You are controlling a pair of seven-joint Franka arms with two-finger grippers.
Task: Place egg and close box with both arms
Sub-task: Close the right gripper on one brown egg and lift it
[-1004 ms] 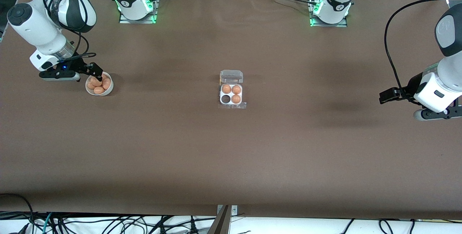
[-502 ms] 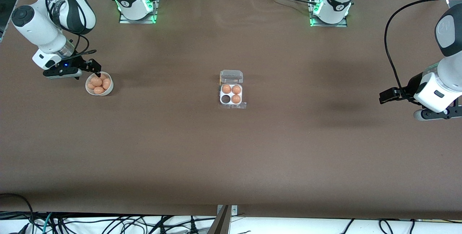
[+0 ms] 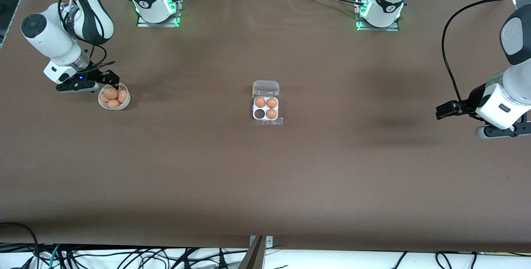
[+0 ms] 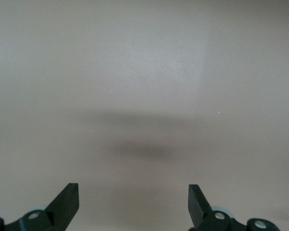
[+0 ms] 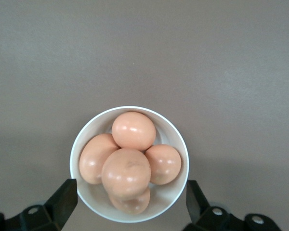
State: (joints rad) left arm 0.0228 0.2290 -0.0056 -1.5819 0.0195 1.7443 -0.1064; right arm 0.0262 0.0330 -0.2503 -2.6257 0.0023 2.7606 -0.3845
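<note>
white arms [image 3: 62,45] w/ black joint sections, black cables, green base lights, black hands.

Wide open brown table [image 3: 265,177] all around the box [image 3: 266,108], lid flipped up, one cell nearer the front camera bare. Right gripper [image 3: 111,81] spread over the bowl [image 3: 124,102], heaped eggs [image 5: 131,166] between its fingers. Left gripper [image 3: 444,110] waiting, fingers apart over bare table.
</note>
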